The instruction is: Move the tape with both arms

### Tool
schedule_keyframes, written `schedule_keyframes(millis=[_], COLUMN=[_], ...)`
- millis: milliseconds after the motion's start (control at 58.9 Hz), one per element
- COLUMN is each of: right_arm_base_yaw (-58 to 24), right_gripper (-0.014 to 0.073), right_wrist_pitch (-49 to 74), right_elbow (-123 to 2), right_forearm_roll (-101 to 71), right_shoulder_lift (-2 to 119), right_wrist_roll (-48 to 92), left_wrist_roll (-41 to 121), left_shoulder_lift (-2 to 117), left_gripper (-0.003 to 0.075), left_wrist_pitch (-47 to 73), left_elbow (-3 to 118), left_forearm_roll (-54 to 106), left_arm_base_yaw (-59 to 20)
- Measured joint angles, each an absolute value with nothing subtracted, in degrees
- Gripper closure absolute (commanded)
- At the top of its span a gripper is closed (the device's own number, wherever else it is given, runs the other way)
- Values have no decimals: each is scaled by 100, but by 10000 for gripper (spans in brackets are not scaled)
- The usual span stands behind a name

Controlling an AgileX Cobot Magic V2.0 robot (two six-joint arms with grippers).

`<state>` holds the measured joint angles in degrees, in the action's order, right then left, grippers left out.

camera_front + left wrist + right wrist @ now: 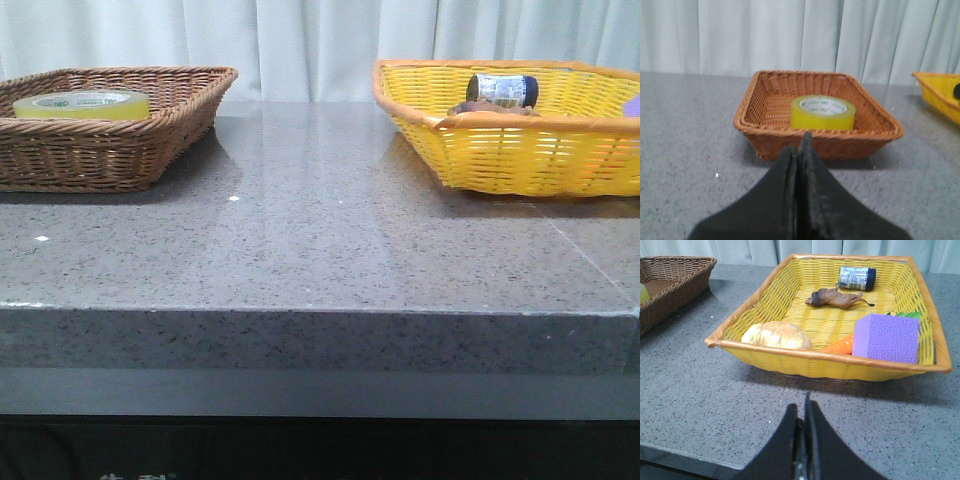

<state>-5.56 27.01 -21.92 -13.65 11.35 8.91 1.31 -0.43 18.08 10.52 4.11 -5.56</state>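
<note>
The tape (82,105), a yellow translucent roll with a white core and green print, lies flat in the brown wicker basket (110,150) at the table's far left. It also shows in the left wrist view (823,113), inside that basket (770,135). My left gripper (799,150) is shut and empty, raised well above table height, back in front of the basket. My right gripper (802,412) is shut and empty, near the table's front edge, in front of the yellow basket (825,362). Neither arm shows in the front view.
The yellow basket (520,160) at the far right holds a small bottle with a blue-white label (857,278), a toy lion (836,298), a bread roll (776,335), a purple block (888,338) and an orange carrot (840,345). White curtains hang behind the grey stone table (320,240).
</note>
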Motion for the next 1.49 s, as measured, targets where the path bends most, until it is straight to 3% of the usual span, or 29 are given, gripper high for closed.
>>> schedule_keyframes(millis=[255, 696, 1494], right_arm_base_yaw=[-556, -556, -556], right_gripper=[669, 669, 669], right_wrist_pitch=[2701, 2701, 2701], right_elbow=[-2192, -2192, -2192], right_forearm_roll=[-1365, -1365, -1365], right_shoulder_lift=[1135, 1135, 1135], right_wrist_roll=[891, 891, 891], left_wrist_roll=[131, 121, 112], left_shoulder_lift=[-43, -43, -43], left_gripper=[740, 740, 740], left_wrist_pitch=[1798, 1205, 1153], left_elbow=[-50, -51, -51], left_forearm_roll=[244, 281, 289], left_arm_base_yaw=[-556, -556, -556])
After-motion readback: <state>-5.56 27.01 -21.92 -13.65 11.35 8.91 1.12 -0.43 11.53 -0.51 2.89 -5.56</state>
